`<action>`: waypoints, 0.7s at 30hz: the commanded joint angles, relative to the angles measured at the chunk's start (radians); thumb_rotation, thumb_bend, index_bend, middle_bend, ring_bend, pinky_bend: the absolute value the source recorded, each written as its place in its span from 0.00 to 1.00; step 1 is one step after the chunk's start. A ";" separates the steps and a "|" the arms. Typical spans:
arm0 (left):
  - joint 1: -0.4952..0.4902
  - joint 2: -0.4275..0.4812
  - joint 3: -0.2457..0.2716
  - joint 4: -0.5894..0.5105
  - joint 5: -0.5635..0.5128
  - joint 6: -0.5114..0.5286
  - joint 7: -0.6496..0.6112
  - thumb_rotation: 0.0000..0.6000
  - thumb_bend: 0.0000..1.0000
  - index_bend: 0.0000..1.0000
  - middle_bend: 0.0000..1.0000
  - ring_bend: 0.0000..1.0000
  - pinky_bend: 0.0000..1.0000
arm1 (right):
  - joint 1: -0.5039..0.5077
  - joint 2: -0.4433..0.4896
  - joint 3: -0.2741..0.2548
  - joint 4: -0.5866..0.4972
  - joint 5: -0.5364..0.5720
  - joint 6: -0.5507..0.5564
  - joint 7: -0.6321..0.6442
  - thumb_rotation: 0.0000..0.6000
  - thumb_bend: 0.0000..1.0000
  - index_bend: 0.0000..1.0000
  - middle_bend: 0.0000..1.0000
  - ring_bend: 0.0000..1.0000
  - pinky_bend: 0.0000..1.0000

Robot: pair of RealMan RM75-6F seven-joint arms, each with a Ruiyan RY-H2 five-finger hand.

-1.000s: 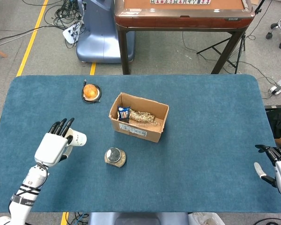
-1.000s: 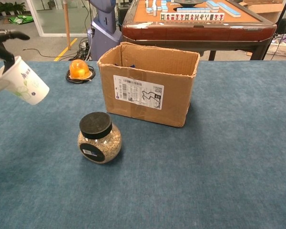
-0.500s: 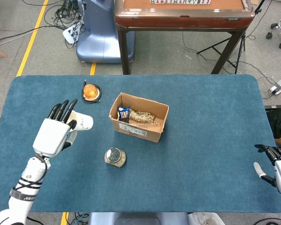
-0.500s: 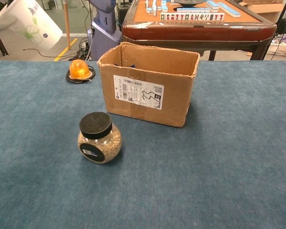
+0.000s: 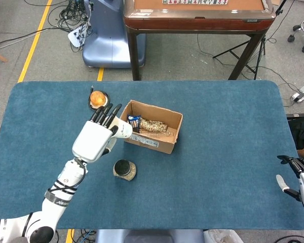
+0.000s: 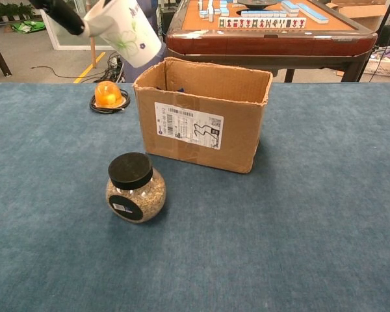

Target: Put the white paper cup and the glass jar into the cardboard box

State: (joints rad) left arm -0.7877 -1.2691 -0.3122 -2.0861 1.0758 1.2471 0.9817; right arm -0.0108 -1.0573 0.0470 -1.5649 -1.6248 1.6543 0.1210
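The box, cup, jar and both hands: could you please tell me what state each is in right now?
Box: open-topped, upright, already holding items.
Cup: tilted, held in the air by the box's left edge.
Jar: upright on the table, black lid on.
Left hand: holding the cup.
Right hand: empty, fingers apart, at the table edge.

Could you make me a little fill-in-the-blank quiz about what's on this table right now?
1. The left robot hand holds the white paper cup tilted in the air beside the open ______.
2. The glass jar stands on the blue table with a ______ lid on it.
3. The jar sits ______ the cardboard box, not in it.
4. The right robot hand holds ______.

Missing words: cardboard box; black; outside; nothing
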 commanded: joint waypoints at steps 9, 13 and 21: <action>-0.184 -0.158 -0.051 0.120 -0.219 -0.006 0.150 1.00 0.43 0.58 0.00 0.00 0.11 | 0.005 0.011 0.003 0.003 0.013 -0.015 0.031 1.00 0.33 0.31 0.42 0.37 0.34; -0.220 -0.181 -0.051 0.150 -0.260 0.000 0.165 1.00 0.43 0.58 0.00 0.00 0.11 | 0.004 0.015 0.005 0.003 0.016 -0.012 0.042 1.00 0.33 0.31 0.42 0.37 0.34; -0.264 -0.202 -0.041 0.194 -0.341 0.019 0.183 1.00 0.37 0.37 0.00 0.00 0.10 | 0.006 0.019 0.008 0.000 0.027 -0.020 0.048 1.00 0.33 0.31 0.42 0.37 0.34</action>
State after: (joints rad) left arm -1.0428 -1.4686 -0.3539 -1.8955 0.7586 1.2611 1.1584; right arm -0.0056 -1.0374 0.0553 -1.5653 -1.5990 1.6364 0.1694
